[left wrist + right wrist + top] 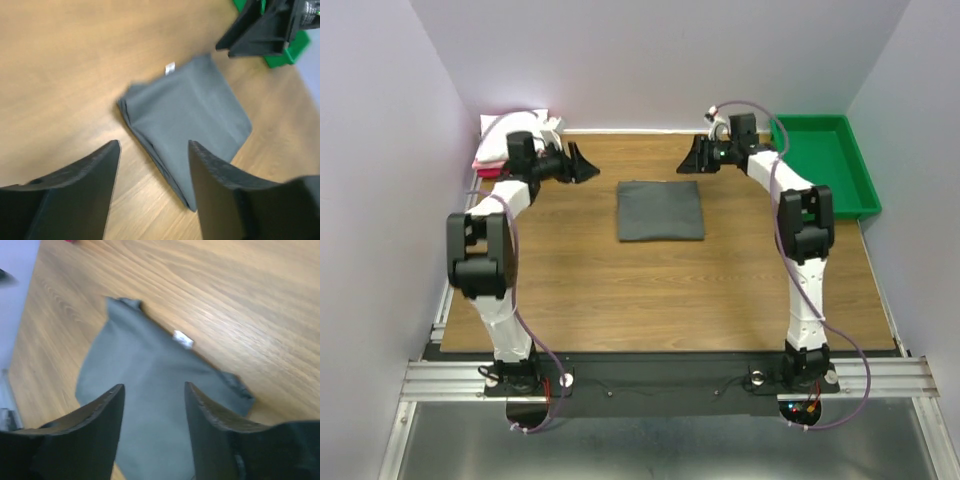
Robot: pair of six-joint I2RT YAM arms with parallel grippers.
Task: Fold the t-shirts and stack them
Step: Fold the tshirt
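The dark charcoal grey t-shirt [660, 210] lies folded into a rectangle in the middle of the table, with a small white label at its far edge. It also shows in the left wrist view [190, 120] and in the right wrist view [150, 400]. My left gripper [582, 165] is open and empty, raised at the far left, apart from the shirt. My right gripper [693, 158] is open and empty, raised at the far right of the shirt. A stack of folded white and pink shirts [505, 140] sits at the far left corner, partly hidden by the left arm.
A green plastic tray [825, 160] stands at the far right. The wooden table [660, 290] is walled on the left, back and right. The right gripper shows in the left wrist view [260, 35].
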